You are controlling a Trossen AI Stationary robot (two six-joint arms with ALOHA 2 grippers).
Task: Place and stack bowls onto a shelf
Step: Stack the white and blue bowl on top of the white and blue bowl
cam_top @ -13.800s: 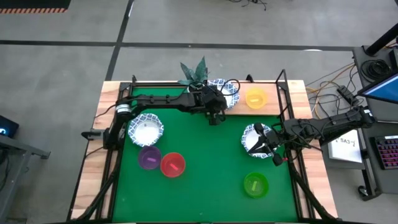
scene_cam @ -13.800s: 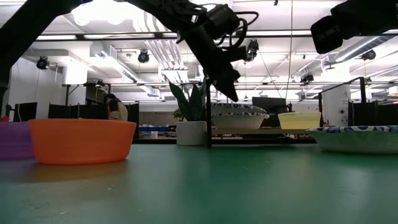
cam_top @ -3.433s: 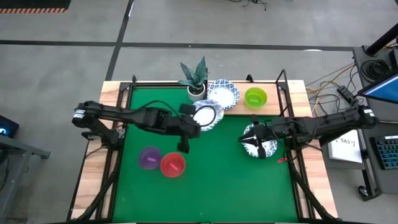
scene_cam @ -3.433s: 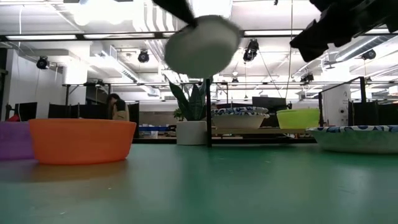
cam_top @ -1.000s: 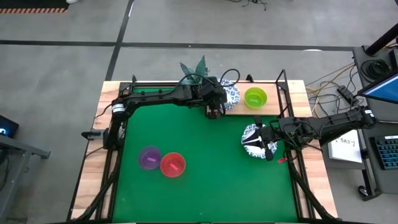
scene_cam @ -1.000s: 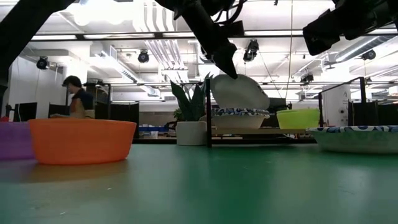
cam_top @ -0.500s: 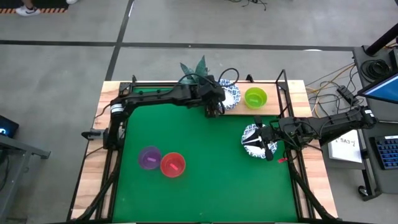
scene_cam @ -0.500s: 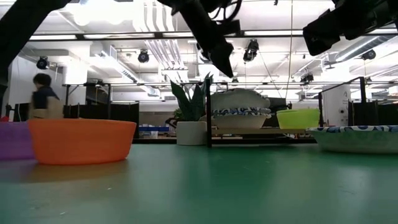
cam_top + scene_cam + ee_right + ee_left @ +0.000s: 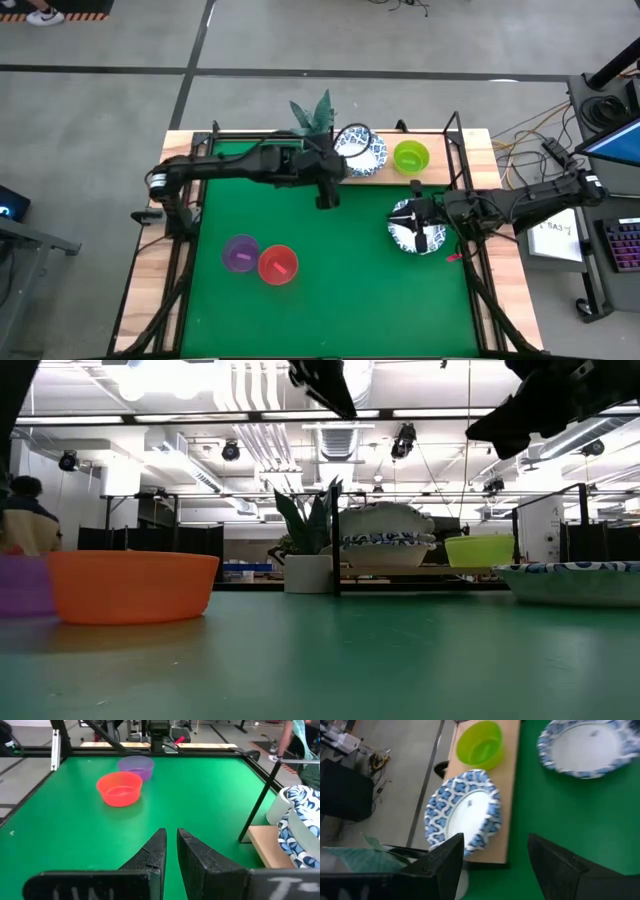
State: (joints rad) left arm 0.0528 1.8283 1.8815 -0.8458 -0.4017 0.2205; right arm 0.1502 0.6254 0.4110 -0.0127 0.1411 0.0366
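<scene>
The left gripper (image 9: 327, 196) hangs empty over the green mat (image 9: 330, 290), jaws apart, just off the near edge of the shelf (image 9: 372, 176); judging by the layout, it stands clear so that the stack of patterned bowls (image 9: 358, 150) rests on the board unaided. That stack sits just beyond the left gripper, with the green bowl (image 9: 410, 156) beside it on the same board, which leaves free board at one end for further bowls. The right gripper (image 9: 424, 226) waits above the patterned bowl (image 9: 410, 226) on the mat, fingers nearly together and holding nothing, probably placed for the next pick. The red bowl (image 9: 278, 264) and purple bowl (image 9: 240, 253) lie touching, well apart from both grippers. The left wrist view shows what the high view does not: the stack (image 9: 464, 812) overhangs the shelf edge, and the two fingers (image 9: 442, 865) stand wide apart. The low view shows the stack (image 9: 388, 538) as two bowls, the upper one seated high and not fully nested in the lower. The right wrist view shows its fingers (image 9: 159, 851) separated only by a narrow gap, with the red bowl (image 9: 119, 788) far ahead.
</scene>
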